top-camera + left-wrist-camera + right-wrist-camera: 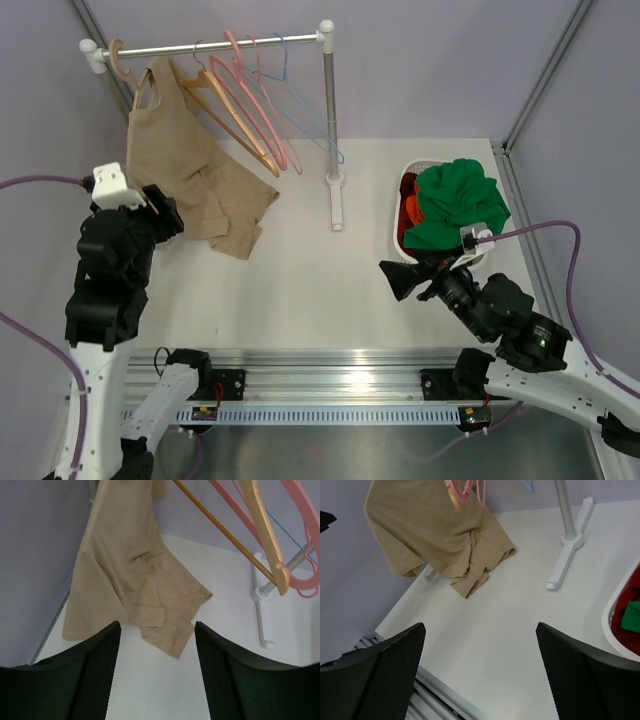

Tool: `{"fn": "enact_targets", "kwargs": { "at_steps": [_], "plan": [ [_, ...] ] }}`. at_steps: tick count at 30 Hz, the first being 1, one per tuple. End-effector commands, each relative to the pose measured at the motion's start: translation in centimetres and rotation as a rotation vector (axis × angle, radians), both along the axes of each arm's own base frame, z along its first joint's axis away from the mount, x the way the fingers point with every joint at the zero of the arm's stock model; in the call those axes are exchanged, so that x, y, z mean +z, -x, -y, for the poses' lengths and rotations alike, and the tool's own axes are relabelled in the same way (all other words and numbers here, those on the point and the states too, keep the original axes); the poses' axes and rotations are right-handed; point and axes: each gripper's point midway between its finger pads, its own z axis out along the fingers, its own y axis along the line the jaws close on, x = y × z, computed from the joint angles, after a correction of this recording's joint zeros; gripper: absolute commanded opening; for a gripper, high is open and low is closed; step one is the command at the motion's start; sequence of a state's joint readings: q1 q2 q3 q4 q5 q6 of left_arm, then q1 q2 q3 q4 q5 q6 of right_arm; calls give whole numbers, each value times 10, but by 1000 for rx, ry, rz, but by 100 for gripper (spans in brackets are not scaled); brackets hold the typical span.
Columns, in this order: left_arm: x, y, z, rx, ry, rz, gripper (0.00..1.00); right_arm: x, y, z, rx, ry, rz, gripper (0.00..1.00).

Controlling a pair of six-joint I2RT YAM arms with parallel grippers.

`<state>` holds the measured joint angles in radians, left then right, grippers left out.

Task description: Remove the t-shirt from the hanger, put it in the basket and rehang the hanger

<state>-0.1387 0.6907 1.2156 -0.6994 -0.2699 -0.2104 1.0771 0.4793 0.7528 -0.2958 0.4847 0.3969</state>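
Observation:
The beige t-shirt (180,150) hangs at the left end of the rail, and its lower part lies crumpled on the table. Only the pale hook of the hanger (118,58) shows above the neckline; its arms are hidden inside the fabric. My left gripper (165,215) is open just left of the shirt's lower folds. In the left wrist view the t-shirt (130,580) lies ahead of the left gripper (157,650), with nothing between the fingers. My right gripper (400,278) stands open over bare table. The right wrist view shows the t-shirt (435,535) far ahead of the right gripper (480,650).
An orange-tan wooden hanger (235,120), pink hangers (262,105) and a blue wire hanger (300,110) hang on the rail. The rack's post (328,100) and foot (336,205) stand mid-table. A white basket (400,215) at the right holds a green cloth (460,200) and a red-orange cloth (410,205).

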Motion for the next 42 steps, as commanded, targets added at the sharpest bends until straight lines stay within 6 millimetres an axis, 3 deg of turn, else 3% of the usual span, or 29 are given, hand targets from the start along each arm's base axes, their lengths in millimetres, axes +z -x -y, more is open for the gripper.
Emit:
{"fn": "enact_targets", "kwargs": {
  "at_steps": [1,2,3,4,5,6,8,9,10,12,15,20,25,30,31,32,33,35,38,39,42],
  "plan": [
    [22,-22,-33,162,-31,15,61,10,6,-8,55,-41,2,99],
    [28,-26,-35,160,-2,25,61,10,9,-9,68,-47,3,99],
    [23,-35,-55,218,18,-1,64,6,9,-10,72,-48,-3,100],
    [24,-41,-56,219,40,2,75,7,9,-11,75,-56,-2,99],
    [24,-46,-63,243,55,1,77,7,11,-13,88,-59,-2,99],
    [32,-52,-67,243,68,15,77,6,12,-15,99,-61,-3,99],
    [26,-75,-70,210,121,-26,77,4,16,-22,143,-50,-8,99],
    [40,-76,-81,232,133,-3,78,5,18,-25,162,-49,-8,100],
    [35,-90,-79,186,163,-28,79,6,21,-29,185,-50,-6,99],
    [48,-99,-80,160,182,-9,81,6,28,-38,246,-43,-9,100],
    [38,-113,-87,171,180,-46,79,2,31,-43,274,-33,-25,100],
    [17,-130,-91,165,196,-95,61,0,27,-45,260,-39,-16,99],
    [9,-148,-93,151,210,-94,43,1,26,-48,263,-20,-15,99],
    [-8,-164,-92,139,218,-137,41,3,27,-54,281,-36,-24,99],
    [-12,-166,-93,144,216,-143,35,2,27,-56,289,-35,-28,100],
    [-13,-167,-93,146,219,-141,18,2,28,-59,298,-30,-33,99],
    [-18,-168,-94,155,219,-147,15,3,27,-60,299,-31,-35,99],
    [-21,-169,-96,175,203,-152,17,3,27,-64,307,-23,-32,99],
    [-28,-167,-110,257,168,-169,35,8,26,-66,312,-22,-25,100],
    [-28,-167,-111,264,163,-167,47,10,26,-66,312,-25,-21,100],
    [-29,-169,-110,271,119,-174,54,9,26,-70,323,-24,-22,99]
  ]
}}
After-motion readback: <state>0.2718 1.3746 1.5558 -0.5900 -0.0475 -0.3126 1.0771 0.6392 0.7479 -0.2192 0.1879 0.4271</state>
